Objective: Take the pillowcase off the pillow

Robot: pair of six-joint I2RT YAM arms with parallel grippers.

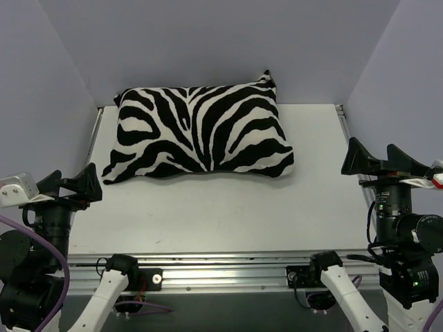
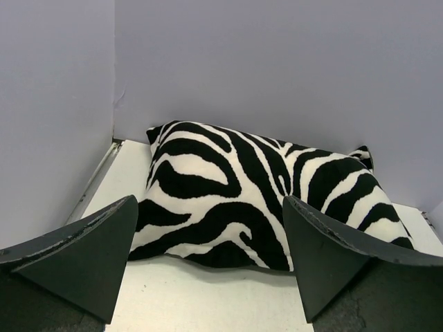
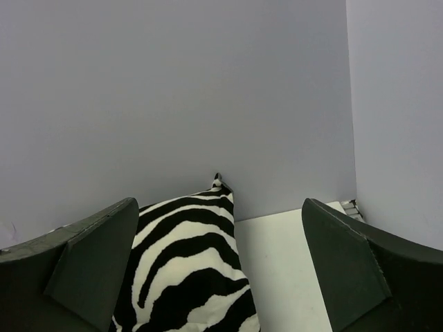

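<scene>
A flat white rectangular tabletop (image 1: 208, 214) fills the middle of the overhead view. Three plain pale lilac-grey panels enclose it: a back wall (image 1: 208, 41) meeting the table's far edge, a left side wall (image 1: 34, 104) and a right side wall (image 1: 408, 83). A silver slotted aluminium rail (image 1: 228, 275) runs along the near edge, and thinner metal strips (image 1: 95, 135) border the table's left and right edges at the foot of the side walls

We get bright, even, diffuse light from above in all three views. A thin, soft shadow hugs the near edge of the pillowcase (image 1: 201, 131) on the counter (image 1: 208, 207). Stripes read sharp; walls shade slightly darker toward the corners.
</scene>
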